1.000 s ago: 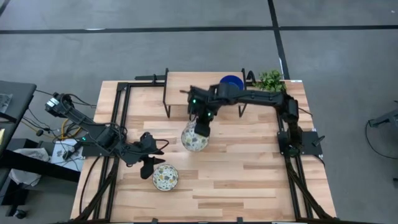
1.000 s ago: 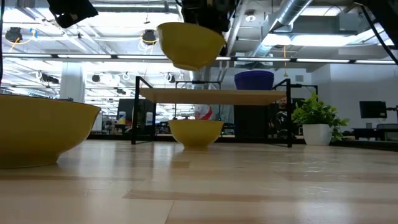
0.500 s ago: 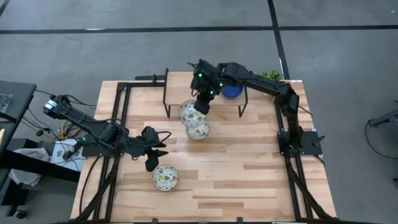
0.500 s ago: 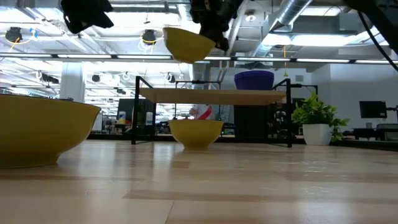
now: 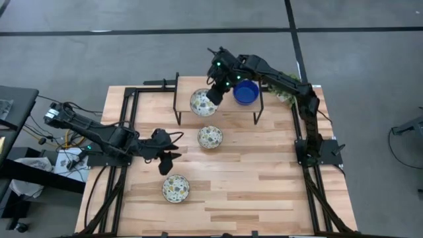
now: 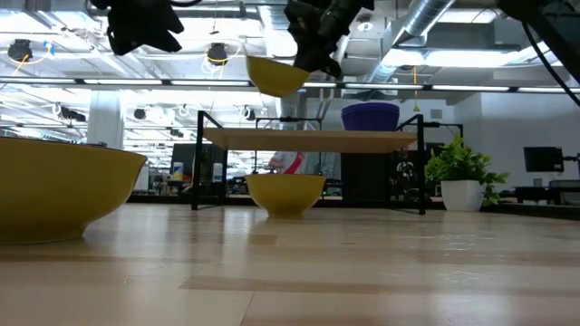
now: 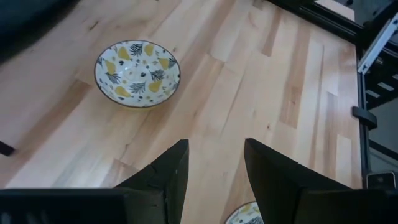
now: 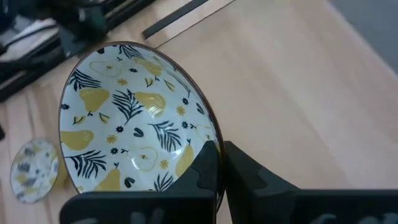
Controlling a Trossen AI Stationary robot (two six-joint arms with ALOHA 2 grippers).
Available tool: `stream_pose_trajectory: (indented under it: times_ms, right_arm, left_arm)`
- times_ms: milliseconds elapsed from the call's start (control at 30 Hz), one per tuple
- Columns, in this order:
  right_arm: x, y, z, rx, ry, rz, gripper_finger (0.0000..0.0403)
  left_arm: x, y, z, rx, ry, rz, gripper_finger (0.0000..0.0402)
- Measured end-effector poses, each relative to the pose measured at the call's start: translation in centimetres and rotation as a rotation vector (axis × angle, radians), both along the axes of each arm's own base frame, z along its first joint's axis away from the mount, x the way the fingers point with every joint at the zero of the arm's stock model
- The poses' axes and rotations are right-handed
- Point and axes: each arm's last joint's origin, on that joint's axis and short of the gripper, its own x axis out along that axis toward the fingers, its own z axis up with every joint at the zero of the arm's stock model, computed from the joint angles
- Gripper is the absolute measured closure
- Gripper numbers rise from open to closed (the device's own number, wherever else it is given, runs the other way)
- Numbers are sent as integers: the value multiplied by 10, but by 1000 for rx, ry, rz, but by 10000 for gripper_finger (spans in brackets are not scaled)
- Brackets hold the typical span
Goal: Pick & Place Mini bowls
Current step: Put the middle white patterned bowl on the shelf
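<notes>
Since a second ago the right arm has swung back toward the far side of the table [image 5: 264, 192], lifting its bowl from above the middle bowl up over the shelf [image 5: 192, 84], and the left arm has slid a little nearer the middle. No writing or labels can be read anywhere. Now the right arm reaches long across the back of the table, and the right gripper [image 5: 215, 96] is pinched tight on the rim of a patterned bowl [image 5: 203, 102], holding it in the air above the shelf. In the right wrist view the fingers [image 8: 208, 165] clamp the bowl's edge, one inside and one outside. The left arm lies low along the left side of the table, and the left gripper [image 5: 171, 147] hangs with its fingers [image 7: 171, 174] spread apart, holding nothing, between the two bowls on the table. Four bowls can be seen: three patterned and one blue. The blue bowl [image 5: 246, 92] sits on the shelf. One patterned bowl [image 5: 210, 137] rests in the middle of the table, and another [image 5: 176, 188] rests nearer the front edge. One small plant [image 5: 288, 84] stands at the far right corner.
</notes>
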Motion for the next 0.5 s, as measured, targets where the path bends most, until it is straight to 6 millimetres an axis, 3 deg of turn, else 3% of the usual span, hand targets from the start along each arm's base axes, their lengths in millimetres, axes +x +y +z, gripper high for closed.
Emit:
stream_pose_trajectory:
  times_ms: [500]
  right_arm:
    - [-2, -26, 6, 3, -93, -235, 403]
  left_arm:
    - [3, 6, 2, -10, -26, 36, 247]
